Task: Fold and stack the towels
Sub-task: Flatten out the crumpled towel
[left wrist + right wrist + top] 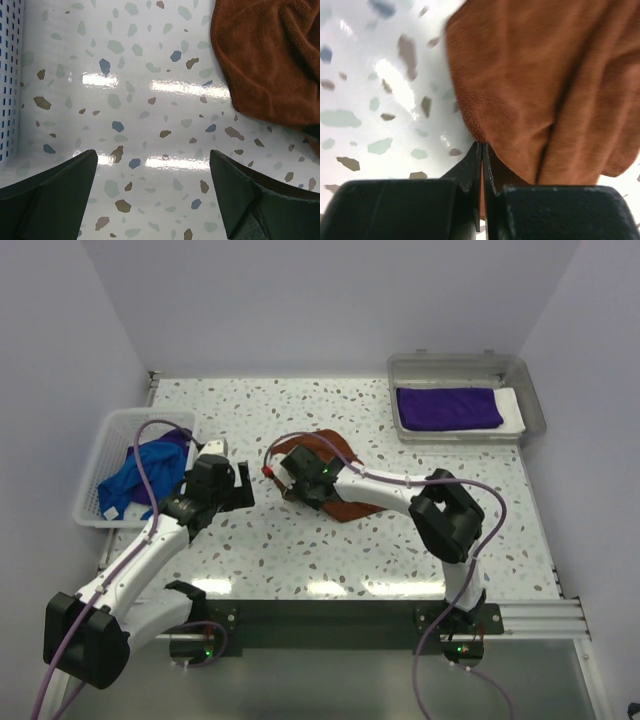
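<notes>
A rust-brown towel (338, 452) lies crumpled at the middle of the speckled table (300, 550). My right gripper (291, 476) is shut on its near-left edge; in the right wrist view the jaws (482, 145) pinch a thin fold of the brown towel (535, 75). My left gripper (243, 486) hangs open just left of it, over bare table, nothing between its fingers (154, 165), with the brown towel (270, 60) at the upper right. A royal blue towel (133, 483) and a purple one (180, 439) sit bunched in the white basket (118, 421). Another purple towel (447, 407) lies folded in the grey tray (527, 400).
The white basket stands at the table's left edge, and its mesh wall (7, 75) shows in the left wrist view. The grey tray is at the back right corner. White walls close in the back and both sides.
</notes>
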